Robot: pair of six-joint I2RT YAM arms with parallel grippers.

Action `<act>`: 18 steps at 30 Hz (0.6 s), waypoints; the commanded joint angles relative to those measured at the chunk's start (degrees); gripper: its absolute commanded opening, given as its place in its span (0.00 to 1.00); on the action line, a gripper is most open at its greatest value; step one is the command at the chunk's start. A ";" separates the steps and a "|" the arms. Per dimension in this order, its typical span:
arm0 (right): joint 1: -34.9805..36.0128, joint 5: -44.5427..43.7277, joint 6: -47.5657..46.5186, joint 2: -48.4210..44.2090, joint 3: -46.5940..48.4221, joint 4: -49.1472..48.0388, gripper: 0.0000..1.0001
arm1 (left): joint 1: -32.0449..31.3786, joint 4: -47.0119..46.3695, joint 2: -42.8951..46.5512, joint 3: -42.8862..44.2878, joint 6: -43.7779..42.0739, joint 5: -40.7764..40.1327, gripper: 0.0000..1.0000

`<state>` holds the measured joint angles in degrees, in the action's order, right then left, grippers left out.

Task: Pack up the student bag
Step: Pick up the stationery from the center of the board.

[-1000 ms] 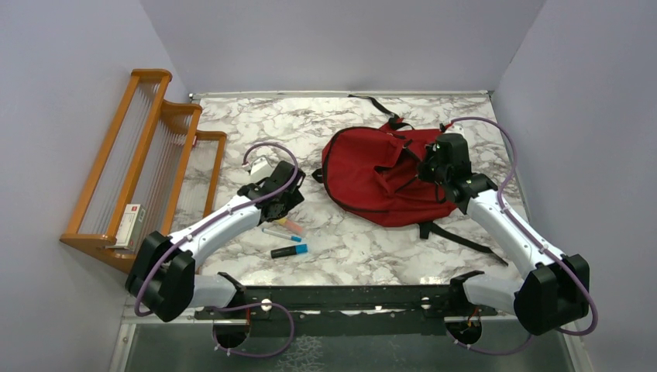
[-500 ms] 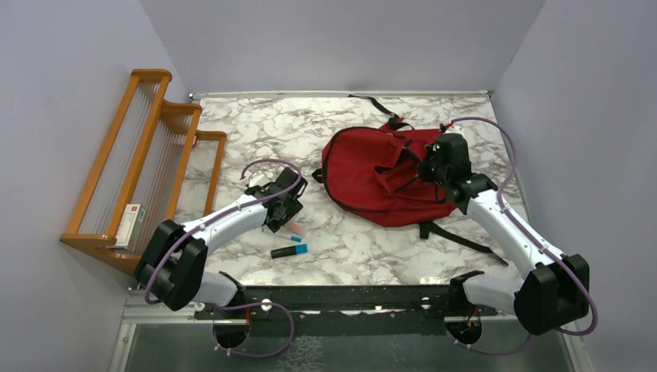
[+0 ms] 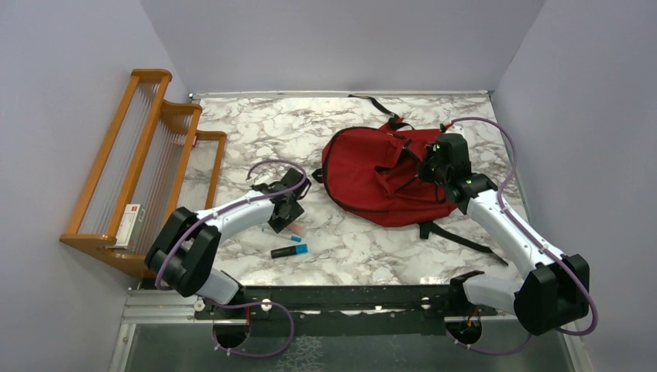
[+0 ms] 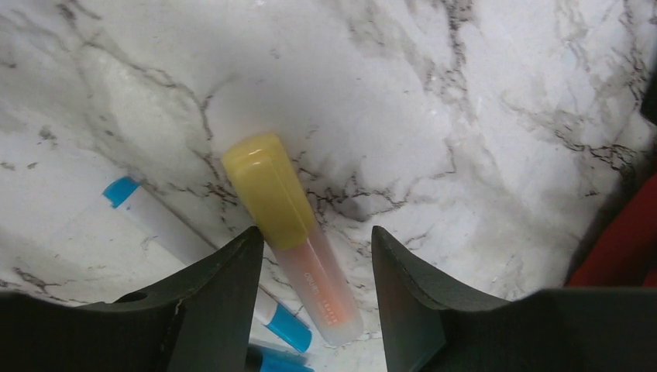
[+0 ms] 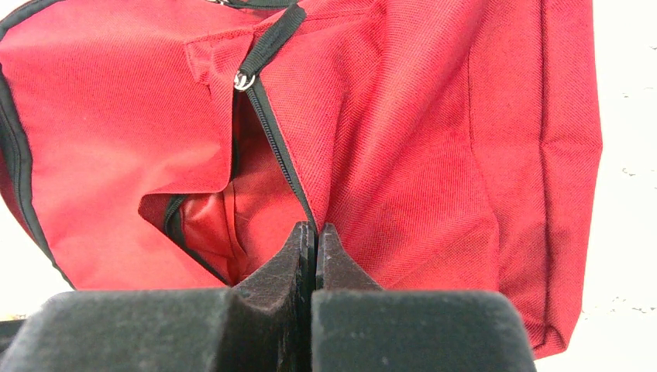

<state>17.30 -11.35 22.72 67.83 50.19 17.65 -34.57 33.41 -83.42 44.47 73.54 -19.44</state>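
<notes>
The student bag [image 3: 372, 182] was laid on the marble worktop [image 3: 349, 248], right of centre, its zip partly undone — the right jaws were closed on the fabric at that opening's edge. The left jaws were held open astride a yellow-capped tube [image 4: 298, 232], beside a blue-capped pen [image 4: 163, 226], with the tube not clamped

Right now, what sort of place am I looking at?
Probably a robot test booth: plain grey walls box in a marble-patterned table, a left arm and a right arm are bolted at its near edge, and the student bag, blue marker and wooden rack look staged.
</notes>
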 commanded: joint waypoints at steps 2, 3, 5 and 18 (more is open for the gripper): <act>-0.07 -1.91 0.48 -1.32 -0.84 0.08 0.01 | -0.02 -2.48 -4.21 3.70 -4.80 2.79 0.53; -0.03 -1.94 0.48 -1.30 -0.85 0.07 0.00 | -0.06 -2.81 -5.02 4.08 -5.83 3.21 0.52; -0.03 -2.04 0.48 -1.24 -0.89 0.04 0.00 | -0.38 -3.73 -6.53 4.93 -7.92 4.23 0.51; -0.05 -2.53 -0.04 -1.57 -0.72 0.48 0.01 | -4.56 -4.06 -17.34 8.53 -18.60 9.07 0.18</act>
<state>17.30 -11.57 22.72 67.81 49.76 17.65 -37.80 29.56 -95.96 55.88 57.87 -16.08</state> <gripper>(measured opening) 0.024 0.245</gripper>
